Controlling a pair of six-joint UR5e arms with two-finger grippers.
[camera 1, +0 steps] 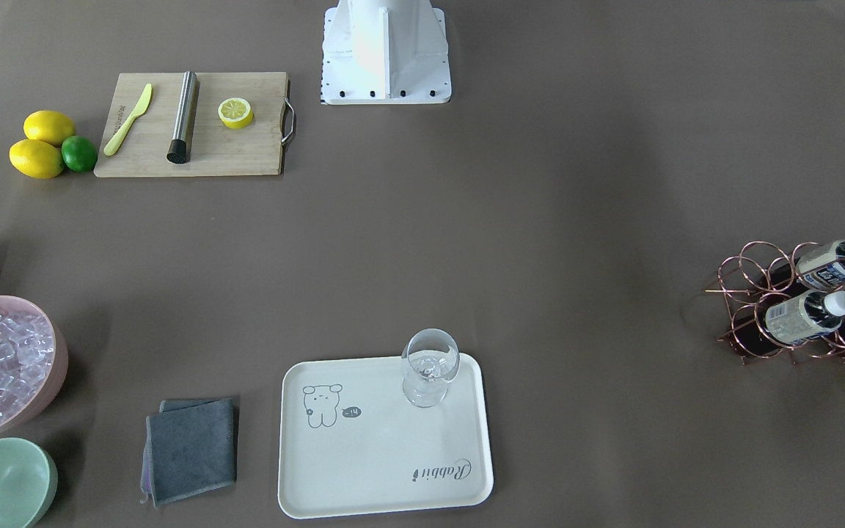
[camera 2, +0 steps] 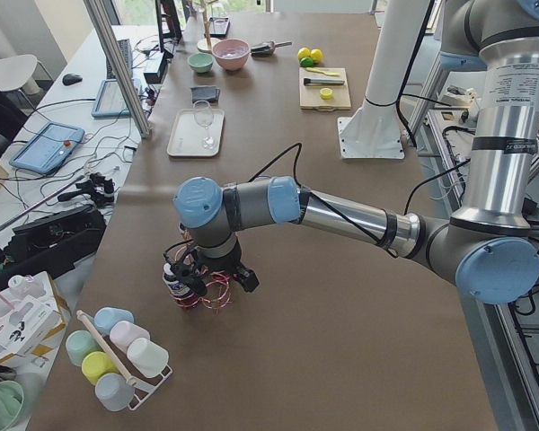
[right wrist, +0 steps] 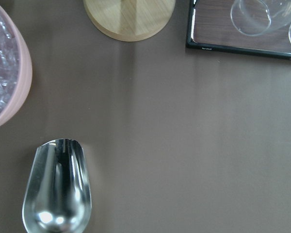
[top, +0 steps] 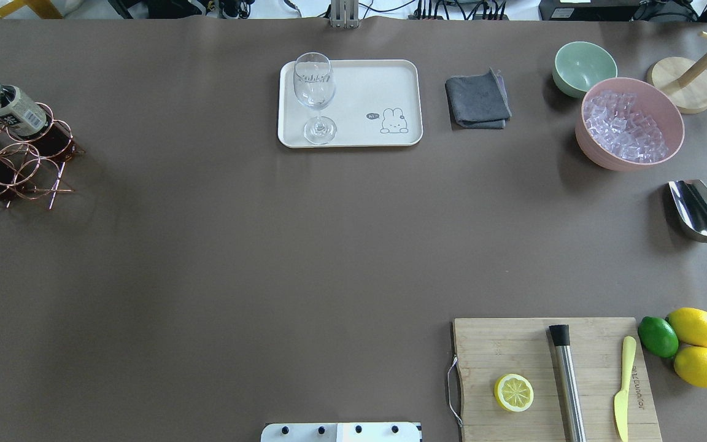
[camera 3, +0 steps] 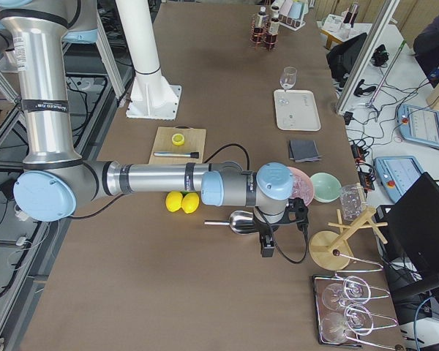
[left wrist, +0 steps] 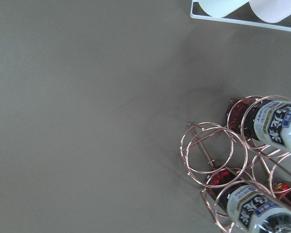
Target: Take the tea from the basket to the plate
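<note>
Nearest, at the robot's left end of the tabletop [top: 206, 245], the left hand [camera 2: 217, 282] hangs just above the basket [top: 19, 164]. Its fingers are spread. The tea [left wrist: 274, 121] stands cap-up in a ring cell there, one of three alike bottles, none yet lifted. It looks light, full and fairly stiff, though thin plastic would give under a hard squeeze and the glossy label may slip. I judge the best hold is across the shoulder just under the white cap, above the ring. Drawing it straight up should keep the wire rack from being dragged along. The label carries bold white characters on dark blue, which I cannot read. Farther along, well apart, lies the plate [camera 1: 386, 455], marked "Rabbit" with a small "hi" bubble by its drawing; a wine glass [camera 1: 430, 365] stands in one corner. Farthest, the right hand [camera 3: 272, 238] hangs near a metal scoop [right wrist: 57, 189]; its fingers are spread too.
</note>
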